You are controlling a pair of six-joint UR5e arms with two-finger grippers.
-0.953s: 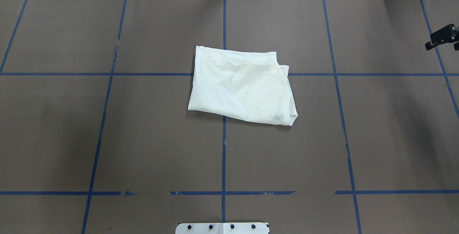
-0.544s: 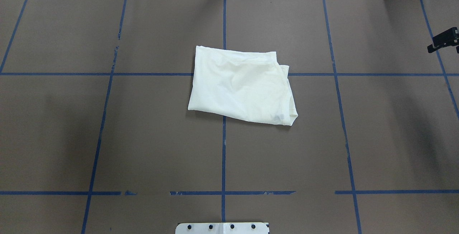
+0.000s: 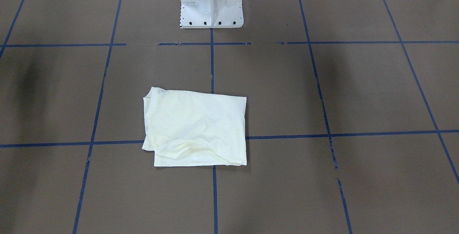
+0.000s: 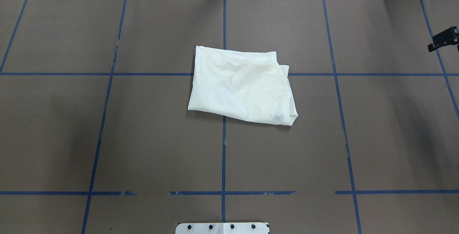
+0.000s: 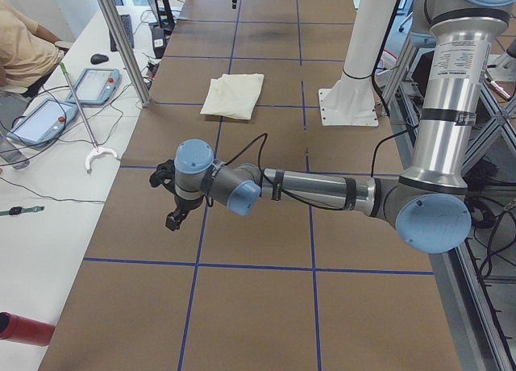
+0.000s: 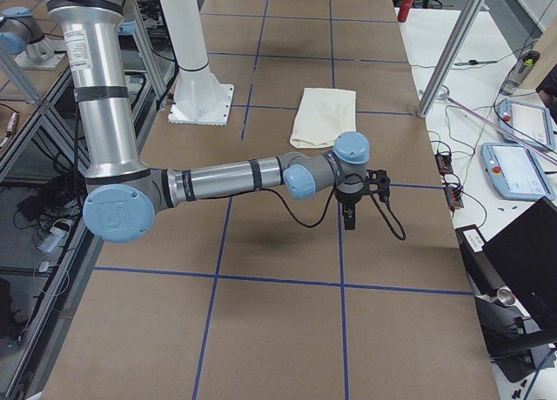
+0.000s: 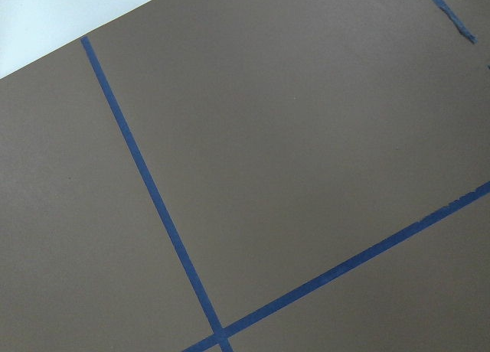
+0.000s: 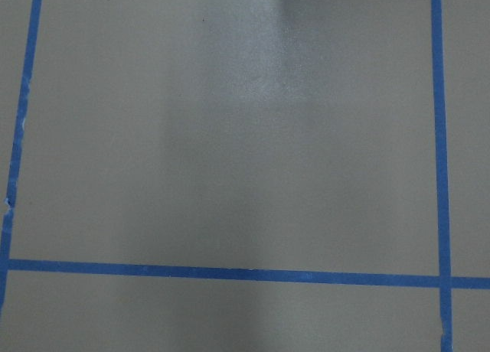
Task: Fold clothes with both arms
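Observation:
The cream-white shirt lies folded into a rough rectangle at the table's middle, plain side up; it also shows in the front view and both side views. No gripper touches it. My left gripper hangs over bare table far to the robot's left, and its jaws are open. My right gripper points down over bare table far to the robot's right. Only a black part of it shows at the overhead view's right edge, and its jaws are open. Both wrist views show brown table and blue tape, and the left one also shows a white surface past the table's edge.
The white pedestal base stands at the robot's side of the table. Blue tape lines grid the brown table cover. Metal frame posts and tablets stand along the far side.
The black part of my right gripper at the overhead view's right edge moved a little further right, then stayed still. The shirt has not moved.

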